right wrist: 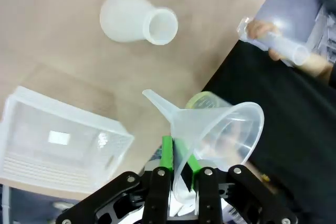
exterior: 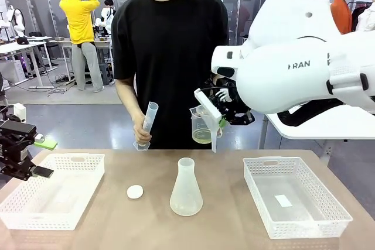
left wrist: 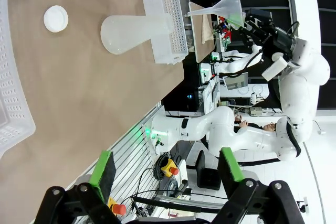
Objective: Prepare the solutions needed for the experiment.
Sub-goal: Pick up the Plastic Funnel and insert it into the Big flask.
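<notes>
Front view: seeing the right gripper [exterior: 222, 122] raised over the table's far edge, jaws pinched narrow on the rim of a clear funnel [exterior: 208, 112], spout slanting down. Just behind the funnel, finding a beaker [exterior: 201, 126] with the pale yellow solution [exterior: 202, 137] low inside, off the table, before the person's black shirt. Noting a measuring cylinder [exterior: 149, 118] tilted in the person's hand [exterior: 140, 130]. On the table [exterior: 222, 226]: a flask [exterior: 186, 188] upright mid-table, a white stopper [exterior: 135, 191] beside it, a left basket [exterior: 35, 218] and a right basket [exterior: 310, 226]. Left wrist view: left gripper [left wrist: 166, 157] above the table, jaws spread wide, gripping nothing.
</notes>
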Tool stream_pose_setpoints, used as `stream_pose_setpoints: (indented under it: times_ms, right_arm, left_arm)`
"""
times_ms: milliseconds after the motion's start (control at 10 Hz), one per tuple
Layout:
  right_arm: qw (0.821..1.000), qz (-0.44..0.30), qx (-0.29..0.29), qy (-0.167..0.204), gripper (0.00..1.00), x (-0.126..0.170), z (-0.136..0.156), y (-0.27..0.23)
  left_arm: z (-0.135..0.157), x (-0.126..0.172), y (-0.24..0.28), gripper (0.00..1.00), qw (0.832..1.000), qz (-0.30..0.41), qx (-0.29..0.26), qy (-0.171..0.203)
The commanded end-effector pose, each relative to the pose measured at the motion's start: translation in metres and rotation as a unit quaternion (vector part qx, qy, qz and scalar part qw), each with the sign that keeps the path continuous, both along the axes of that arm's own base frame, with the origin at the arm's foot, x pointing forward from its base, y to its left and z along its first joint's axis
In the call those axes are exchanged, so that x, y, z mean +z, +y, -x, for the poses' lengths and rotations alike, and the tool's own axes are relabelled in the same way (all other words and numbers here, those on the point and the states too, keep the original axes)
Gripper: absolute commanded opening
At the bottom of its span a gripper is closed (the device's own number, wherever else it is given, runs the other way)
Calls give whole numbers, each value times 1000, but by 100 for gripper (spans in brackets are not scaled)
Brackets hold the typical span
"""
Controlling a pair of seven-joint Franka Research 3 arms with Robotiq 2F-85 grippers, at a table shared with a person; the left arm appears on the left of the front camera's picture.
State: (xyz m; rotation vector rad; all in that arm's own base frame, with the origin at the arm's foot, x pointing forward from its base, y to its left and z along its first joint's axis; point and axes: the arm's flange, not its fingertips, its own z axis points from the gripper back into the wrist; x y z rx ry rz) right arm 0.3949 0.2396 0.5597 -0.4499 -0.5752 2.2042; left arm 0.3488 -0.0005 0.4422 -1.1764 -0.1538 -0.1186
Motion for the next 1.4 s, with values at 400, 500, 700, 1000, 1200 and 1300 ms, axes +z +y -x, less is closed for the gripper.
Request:
stream_pose_setpoints:
  times_ms: [400,500,700,1000,1200,1300]
  right_arm:
    - [989,-48,139,-6,6,-6,9,15]
    - [988,-51,143,-7,6,-7,10,16]
    - [986,-57,158,-10,6,-11,10,19]
    - [984,-65,164,-6,6,-19,2,22]
    - [986,-66,153,-4,6,-25,-6,22]
    - [987,-64,146,0,6,-30,-9,21]
  left_arm:
    - [0,4,-1,100,1000,12,0,-5]
    - [0,4,-1,100,1000,12,0,-5]
    - [0,4,-1,100,1000,12,0,-5]
    - [0,4,-1,100,1000,12,0,-5]
    - [0,4,-1,100,1000,12,0,-5]
    - [0,4,-1,100,1000,12,0,-5]
